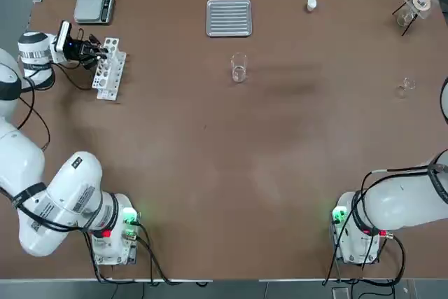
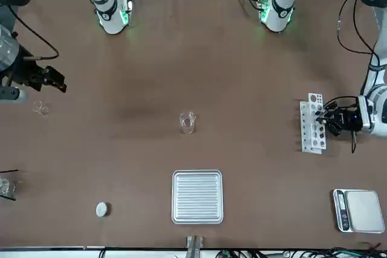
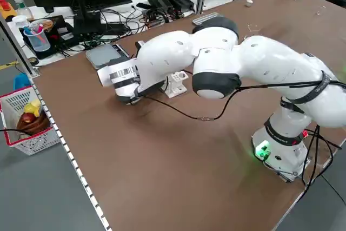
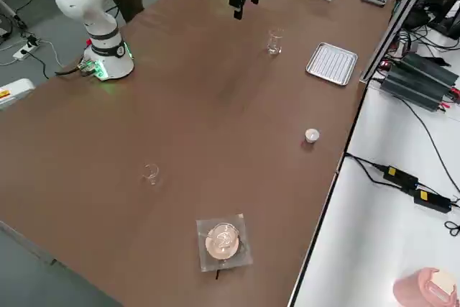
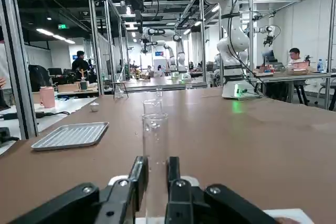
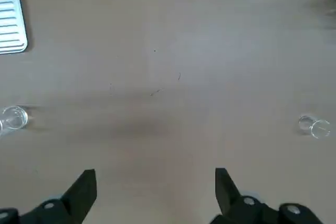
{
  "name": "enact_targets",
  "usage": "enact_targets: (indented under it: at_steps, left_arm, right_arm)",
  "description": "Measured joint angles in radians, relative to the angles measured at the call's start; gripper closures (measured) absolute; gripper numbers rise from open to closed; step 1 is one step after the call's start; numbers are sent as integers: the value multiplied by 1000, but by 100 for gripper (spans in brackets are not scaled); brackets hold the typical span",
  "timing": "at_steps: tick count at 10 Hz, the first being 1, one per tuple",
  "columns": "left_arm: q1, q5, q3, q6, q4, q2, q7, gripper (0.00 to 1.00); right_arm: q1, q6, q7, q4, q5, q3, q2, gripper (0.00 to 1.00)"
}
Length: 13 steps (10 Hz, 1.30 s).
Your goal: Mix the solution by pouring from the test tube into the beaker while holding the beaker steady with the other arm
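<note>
The test tube, thin clear glass, stands upright in the white rack at the table's far left. My left gripper lies level at the rack and is shut on the tube, its fingers pressed against both sides of the glass. The beaker, small and clear, stands alone mid-table beyond the centre; it also shows as the beaker behind the tube. My right gripper hovers above the table's right side, open and empty, with its fingertips wide apart and the beaker off to one side.
A ribbed metal tray lies behind the beaker, a white cap to its right. A tinier glass vessel sits at the right, a flask on a stand in the far right corner, a scale behind the rack.
</note>
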Motion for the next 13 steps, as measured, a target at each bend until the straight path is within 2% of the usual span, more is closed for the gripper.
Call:
enact_targets:
  at_steps: [3,6,8,10,11,13]
  left_arm:
    - [-1,0,0,-4,8,11,4,79]
    - [-2,0,0,-2,9,11,5,77]
    - [-9,-2,-2,16,21,15,7,65]
    - [-12,-2,-2,19,24,15,7,61]
    - [-13,-2,-2,21,26,15,7,55]
    - [-13,-4,-3,23,30,16,9,25]
  right_arm:
    - [3,-5,-1,1,-10,10,-10,0]
    - [-31,-12,-1,1,-12,50,-12,0]
    - [-37,-16,-1,2,-13,53,-15,0]
    - [-37,-13,-1,2,-14,58,-17,0]
    - [-36,-13,-1,3,-14,59,-17,0]
    - [-36,-13,-1,3,-14,62,-17,0]
